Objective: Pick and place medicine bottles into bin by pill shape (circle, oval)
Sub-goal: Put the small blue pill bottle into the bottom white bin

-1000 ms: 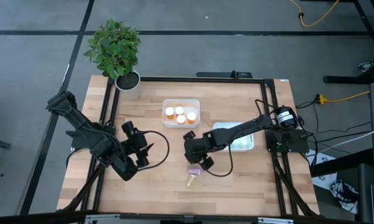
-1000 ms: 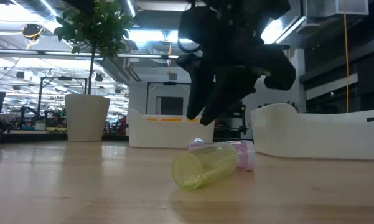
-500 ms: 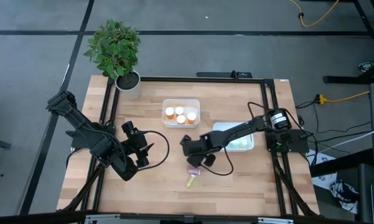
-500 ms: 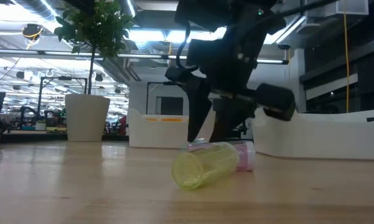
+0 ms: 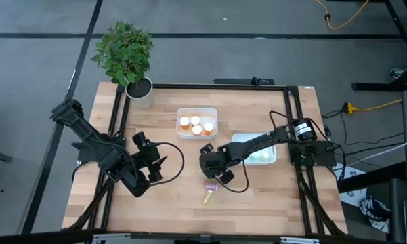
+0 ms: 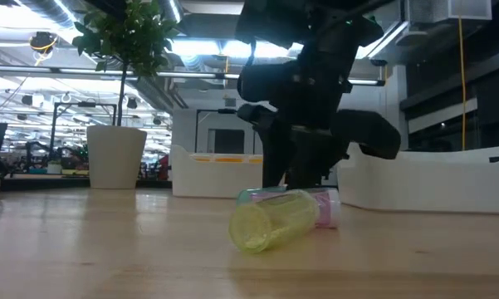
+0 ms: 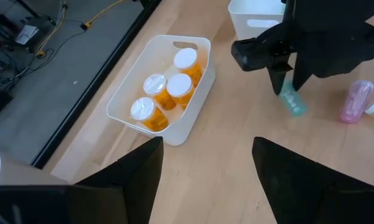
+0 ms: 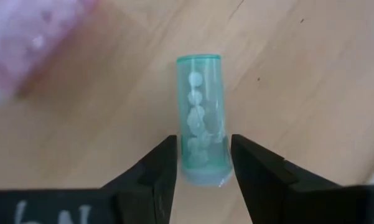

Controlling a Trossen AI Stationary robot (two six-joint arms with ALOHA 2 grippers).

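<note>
A teal bottle (image 8: pixel 202 118) lies on its side on the table; it also shows in the left wrist view (image 7: pixel 292 102). My right gripper (image 8: pixel 202 168) stands over it at mid-table (image 5: pixel 212 166), pointing down, one finger on each side of the bottle near its capped end. A pink bottle (image 5: pixel 209 184) and a yellow bottle (image 5: pixel 207 198) lie on their sides just nearer the table's near edge. My left gripper (image 5: pixel 161 166) waits open and empty at the left. My right gripper comes at the teal bottle from above, its fingers (image 8: pixel 162 168) across the bottle's two long sides (image 8: pixel 185 155) near one end. The bottle lies flat on the table. I cannot tell whether the fingers touch it.
A white bin (image 5: pixel 179 125) with four orange white-capped bottles stands at the far middle. A second white bin (image 5: pixel 274 154) stands at the right under my right arm. A potted plant (image 5: pixel 125 54) stands at the far left corner.
My right gripper has gone down toward the table and turned, so that its fingers now stand around the teal bottle. The pink and yellow bottles have stayed where they were.
</note>
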